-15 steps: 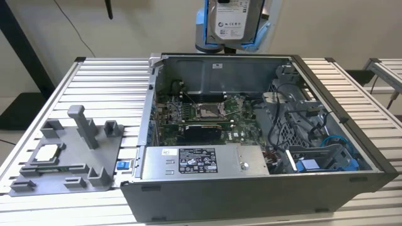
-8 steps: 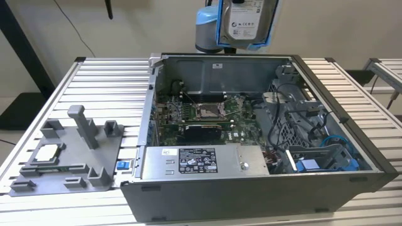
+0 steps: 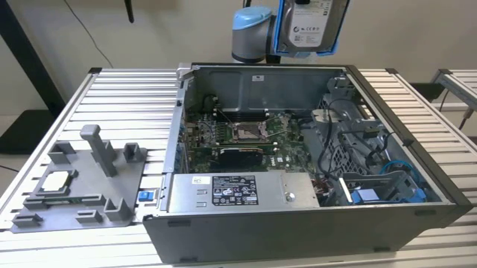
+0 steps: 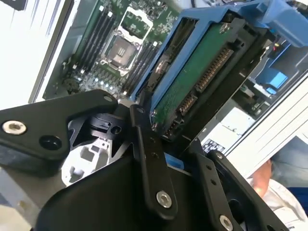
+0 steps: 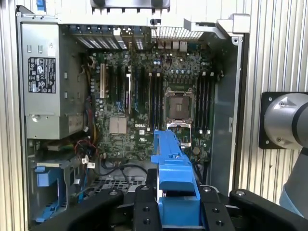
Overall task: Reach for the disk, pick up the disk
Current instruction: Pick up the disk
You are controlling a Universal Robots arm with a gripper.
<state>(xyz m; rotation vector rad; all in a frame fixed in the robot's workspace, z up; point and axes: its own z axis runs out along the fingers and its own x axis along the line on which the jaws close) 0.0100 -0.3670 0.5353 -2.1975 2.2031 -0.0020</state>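
- The black two-finger gripper [image 5: 175, 207] is clamped from both sides on the flat silver-metal disk [image 3: 310, 22], which sits in its bright blue plastic carrier frame.
- In the exterior view, the disk hangs upright in the air above the far wall of the open grey metal computer case [image 3: 298, 231].
- In the first wrist view, the green motherboard [image 5: 139, 110] lies beneath the held disk.

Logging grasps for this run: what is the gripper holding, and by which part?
The gripper holds the disk, clamped at one end across its blue carrier frame.
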